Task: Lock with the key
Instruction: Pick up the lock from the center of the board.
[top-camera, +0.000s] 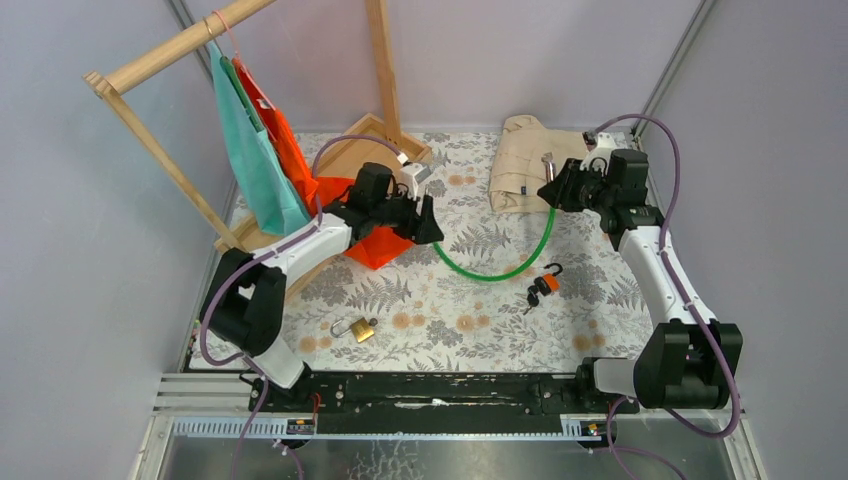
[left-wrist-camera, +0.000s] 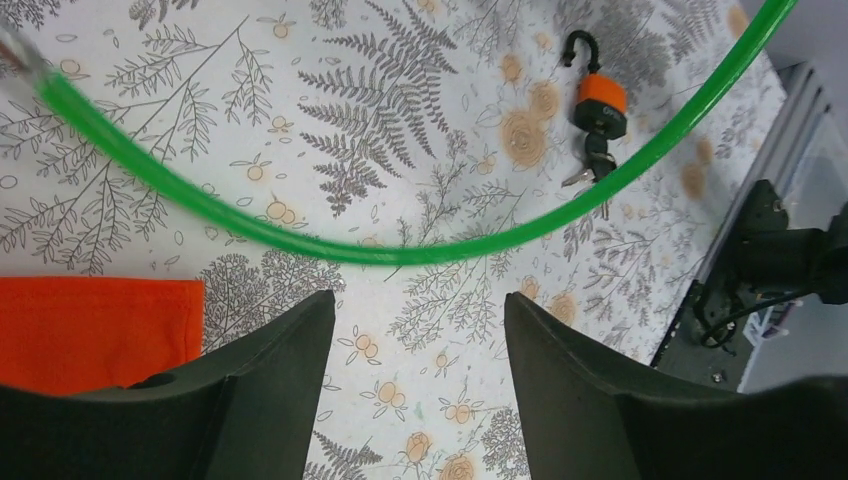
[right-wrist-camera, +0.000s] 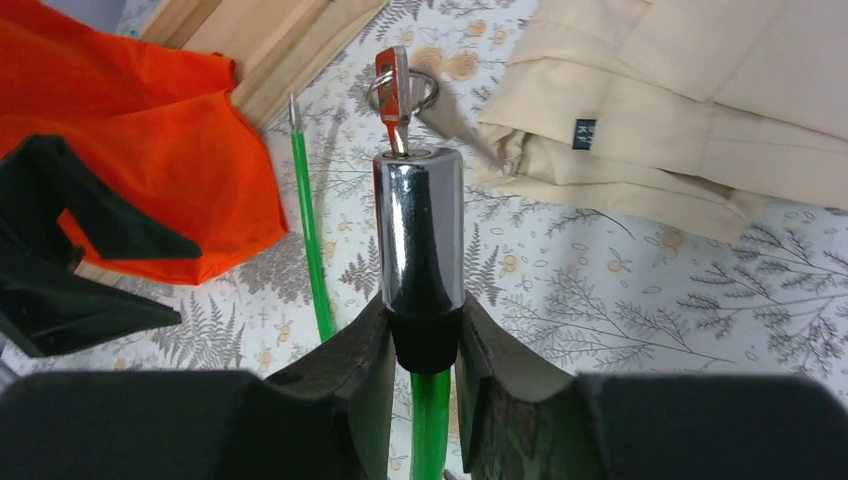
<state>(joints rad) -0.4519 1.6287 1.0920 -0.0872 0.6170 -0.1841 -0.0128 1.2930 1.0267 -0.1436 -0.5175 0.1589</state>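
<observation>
Right gripper (right-wrist-camera: 424, 335) is clamped on the lock (right-wrist-camera: 418, 225), gripping the black collar right under the chrome barrel, and the key (right-wrist-camera: 391, 80) is stuck in the barrel's far end. The green cable (top-camera: 497, 273) curves across the table toward the left gripper (left-wrist-camera: 418, 320), which hangs wide open and empty near the cable's other end. An orange padlock (top-camera: 543, 285) lies just outside the curve.

SETTING: robot lab cell | grey panel walls (top-camera: 60, 250) | mounting rail (top-camera: 430, 385) | fern-print table cover (top-camera: 470, 320)
</observation>
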